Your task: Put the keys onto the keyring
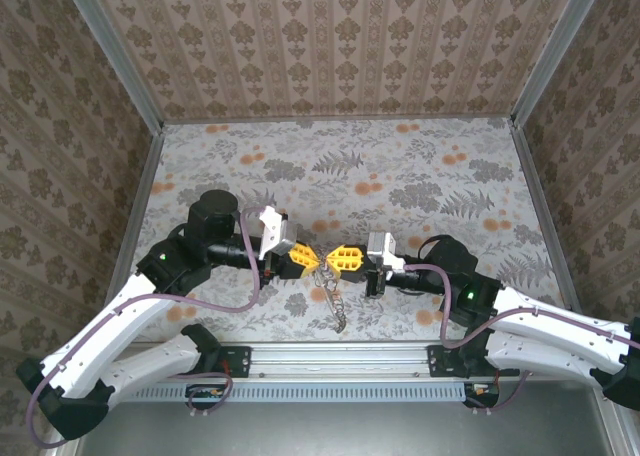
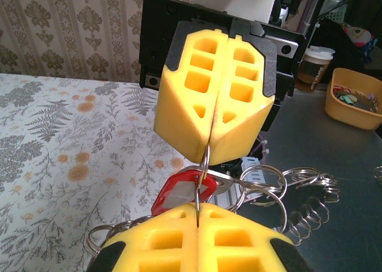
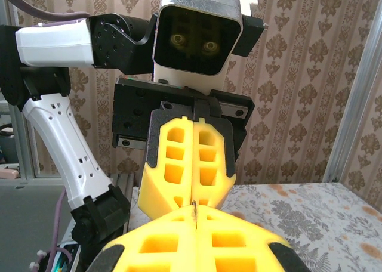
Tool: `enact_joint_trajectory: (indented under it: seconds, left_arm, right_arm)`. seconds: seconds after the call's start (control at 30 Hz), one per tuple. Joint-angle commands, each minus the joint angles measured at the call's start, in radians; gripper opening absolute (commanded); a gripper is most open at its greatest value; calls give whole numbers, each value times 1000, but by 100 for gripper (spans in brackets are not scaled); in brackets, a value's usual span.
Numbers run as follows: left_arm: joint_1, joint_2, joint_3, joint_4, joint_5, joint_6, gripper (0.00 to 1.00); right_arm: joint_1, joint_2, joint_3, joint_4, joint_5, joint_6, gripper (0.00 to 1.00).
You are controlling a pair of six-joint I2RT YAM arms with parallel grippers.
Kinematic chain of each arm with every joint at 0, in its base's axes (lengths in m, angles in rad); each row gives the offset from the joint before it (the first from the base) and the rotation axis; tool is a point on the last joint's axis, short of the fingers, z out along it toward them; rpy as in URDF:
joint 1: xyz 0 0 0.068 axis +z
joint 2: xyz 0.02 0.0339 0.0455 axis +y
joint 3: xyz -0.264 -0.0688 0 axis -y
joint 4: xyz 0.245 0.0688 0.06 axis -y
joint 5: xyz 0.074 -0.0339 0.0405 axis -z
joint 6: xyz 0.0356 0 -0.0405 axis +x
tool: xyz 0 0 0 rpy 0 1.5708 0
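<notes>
My left gripper (image 1: 305, 261) and right gripper (image 1: 345, 259) meet tip to tip above the near middle of the table. Both are shut on the same thin ring, the keyring (image 2: 203, 167), which spans the short gap between them. In the left wrist view my left gripper (image 2: 199, 211) is at the bottom and the right gripper (image 2: 212, 138) faces it from above. A red-headed key (image 2: 179, 194) hangs on the ring just under the tips. A bunch of silver rings (image 2: 265, 182) and a dangling chain (image 1: 336, 304) trail below. In the right wrist view, a sliver of the ring (image 3: 194, 205) shows between the pads.
The floral table (image 1: 420, 176) is closed in by patterned walls on three sides. A metal rail (image 1: 330, 361) carries the arm bases along the near edge. Off the table, the left wrist view shows a yellow bowl (image 2: 355, 99) and a cup (image 2: 315, 63).
</notes>
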Motion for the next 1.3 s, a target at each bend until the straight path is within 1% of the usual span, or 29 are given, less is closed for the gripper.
enact_joint_trajectory:
  seconds: [0.0, 0.77, 1.27]
  left_arm:
    - [4, -19, 10, 27, 23, 19, 0]
    - [12, -29, 11, 53, 54, 6, 0]
    - [13, -30, 13, 58, 49, 7, 0]
  right_arm:
    - [4, 6, -4, 8, -6, 3, 0]
    - [-19, 24, -26, 2, -5, 7, 0]
    - [-30, 35, -31, 7, -20, 16, 0]
